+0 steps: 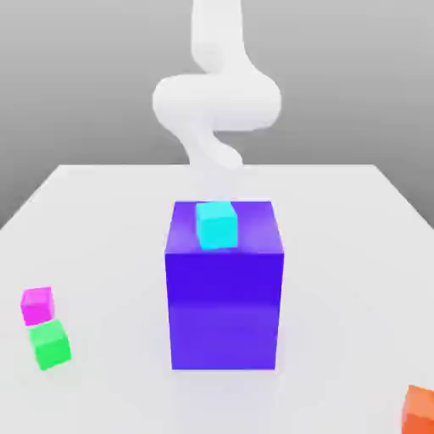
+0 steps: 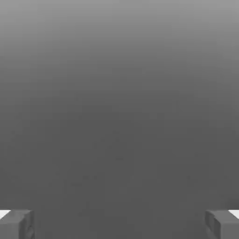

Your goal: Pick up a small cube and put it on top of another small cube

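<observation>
Start of task: jaws spread wide, gripping nothing. Cyan cube (image 1: 216, 225) atop tall blue block (image 1: 225, 292); magenta cube (image 1: 37, 304) touching green cube (image 1: 49, 343) on tabletop (image 1: 339, 254). Next, probably: descend onto one cube.

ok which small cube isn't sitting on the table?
The cyan cube: it rests on top of the big blue block. The magenta, green and orange cubes all sit on the table.
</observation>
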You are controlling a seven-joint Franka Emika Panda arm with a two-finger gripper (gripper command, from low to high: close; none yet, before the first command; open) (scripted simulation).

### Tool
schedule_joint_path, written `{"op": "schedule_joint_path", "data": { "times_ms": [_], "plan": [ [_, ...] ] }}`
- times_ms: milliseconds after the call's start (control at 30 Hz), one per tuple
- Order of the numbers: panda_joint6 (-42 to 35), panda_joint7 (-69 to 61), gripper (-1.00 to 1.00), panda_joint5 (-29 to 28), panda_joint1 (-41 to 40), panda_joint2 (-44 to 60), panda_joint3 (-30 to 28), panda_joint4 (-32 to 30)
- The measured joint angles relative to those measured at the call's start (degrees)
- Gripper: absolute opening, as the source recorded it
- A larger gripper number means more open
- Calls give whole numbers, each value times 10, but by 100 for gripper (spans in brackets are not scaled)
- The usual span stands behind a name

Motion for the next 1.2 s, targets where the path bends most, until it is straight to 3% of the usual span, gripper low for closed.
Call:
{"op": "schedule_joint_path", "data": {
  "times_ms": [167, 567, 733, 933, 967, 1200],
  "plan": [
    [14, 13, 0, -4, -18, 21, -8, -15],
    [178, 149, 0, -15, -197, 307, -128, -145],
    [250, 149, 0, 63, -284, 455, -171, -190],
    [344, 80, 0, 170, -360, 590, -85, -174],
    [356, 74, -100, 178, -372, 605, -72, -171],
    [357, 74, -100, 179, -372, 606, -71, -171]
  ]
}}
